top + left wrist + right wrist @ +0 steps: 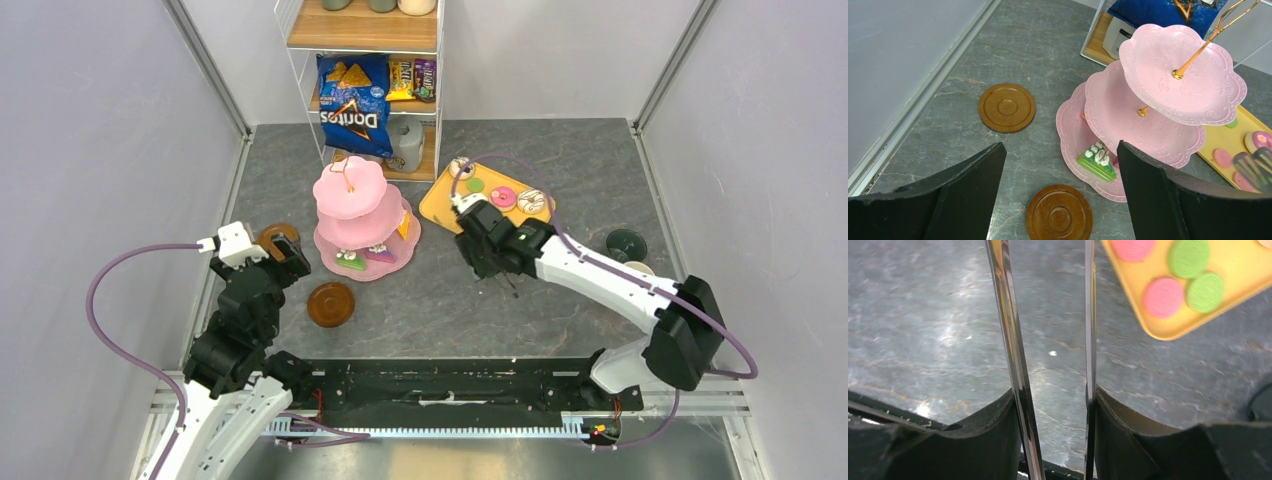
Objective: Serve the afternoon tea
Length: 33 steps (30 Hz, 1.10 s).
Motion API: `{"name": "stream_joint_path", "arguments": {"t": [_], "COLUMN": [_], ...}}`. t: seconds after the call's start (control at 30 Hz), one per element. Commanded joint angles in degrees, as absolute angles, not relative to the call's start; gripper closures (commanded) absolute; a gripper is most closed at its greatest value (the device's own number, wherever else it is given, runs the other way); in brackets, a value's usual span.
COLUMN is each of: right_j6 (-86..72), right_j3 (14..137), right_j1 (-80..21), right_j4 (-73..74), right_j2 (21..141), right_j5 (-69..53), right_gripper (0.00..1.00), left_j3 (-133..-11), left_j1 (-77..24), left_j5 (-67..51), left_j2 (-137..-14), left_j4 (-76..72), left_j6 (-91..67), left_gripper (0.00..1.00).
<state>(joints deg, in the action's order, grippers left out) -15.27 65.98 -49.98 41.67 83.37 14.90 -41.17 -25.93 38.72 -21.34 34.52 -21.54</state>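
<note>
The pink three-tier stand [352, 190] sits at the middle back of the desk [430, 310], just in front of a shelf [362, 30] that holds a blue chip bag [352, 105]. Grey walls close in both sides. The widest bare stretch of desk lies between the stand, the yellow tray [432, 208] and the arm bases.

From overhead, the stand's top two tiers are bare. The bottom tier carries three cake slices [350, 261]: one green, one purple, one yellow. The left wrist view shows only the green one clearly [1096, 161].

There are two saucers. One [330, 304] lies in front of the stand. The other [272, 236] is nearer the left wall, half hidden overhead by the left hand [285, 258] but whole in the left wrist view [1007, 107]. That hand [1060, 165] is released, fingers wide apart, above the desk.

The right hand [487, 262] is clenched on the tongs [1008, 340]. The two blades stand apart over bare desk, just beside the tray's corner. Its wrist view [1054, 405] shows four macarons [1163, 296] there, two pink and two green. Overhead, the arm covers most of these, but three donuts [503, 197] show farther along the tray.

A dark-green mug [626, 245] stands near the right wall, well apart from the stand, and is seen only in part in the right wrist view.
</note>
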Motion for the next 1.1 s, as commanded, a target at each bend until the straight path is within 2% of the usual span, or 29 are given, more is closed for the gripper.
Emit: {"name": "stream_joint_path", "arguments": {"t": [0.0,0.27,0.63,1.07], "right_j6": [-16.51,-19.52,-24.31,-25.04], "right_j3": [65.35,65.48,64.88,65.42], "right_j1": [-42.59,-28.16,-9.43,-3.75], "right_j4": [45.07,46.93,41.7,36.15], "right_j2": [78.42,77.78,82.03,90.61], "right_j5": [15.41,11.73,-3.59,-9.73], "right_gripper": [0.46,0.44,0.44,0.46], "left_j3": [-41.03,-41.03,-41.1,-41.05], "left_j1": [-25.59,-25.61,-25.59,-25.6], "left_j5": [38.75,38.41,38.12,38.41], "left_j2": [-21.49,-21.23,-20.51,-19.91], "left_j4": [32.78,32.78,32.78,32.78], "left_j6": [-22.48,-22.59,-22.76,-22.85], "left_gripper": [0.1,0.1,0.1,0.1]}}
